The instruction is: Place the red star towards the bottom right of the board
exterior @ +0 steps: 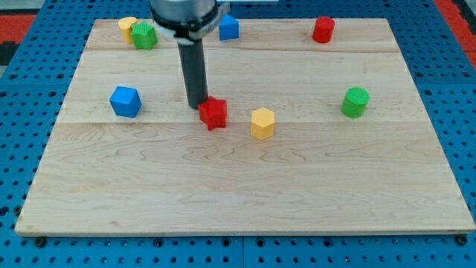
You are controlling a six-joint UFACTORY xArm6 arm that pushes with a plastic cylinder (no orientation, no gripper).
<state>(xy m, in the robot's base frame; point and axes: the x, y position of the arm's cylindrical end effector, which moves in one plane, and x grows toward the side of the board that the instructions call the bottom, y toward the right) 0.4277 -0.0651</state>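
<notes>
The red star [213, 113] lies near the middle of the wooden board [245, 193], slightly left of centre. My tip [197, 105] stands right at the star's upper left edge, touching it or nearly so. The dark rod rises from there to the view's top. A yellow hexagonal block [262, 123] lies just right of the star, a small gap apart.
A blue block [125, 101] sits at the left. A yellow block [128, 28] and a green block [144, 36] sit together at the top left. A blue block [229, 28] is at top centre, a red cylinder [323, 30] at top right, a green cylinder [355, 103] at the right.
</notes>
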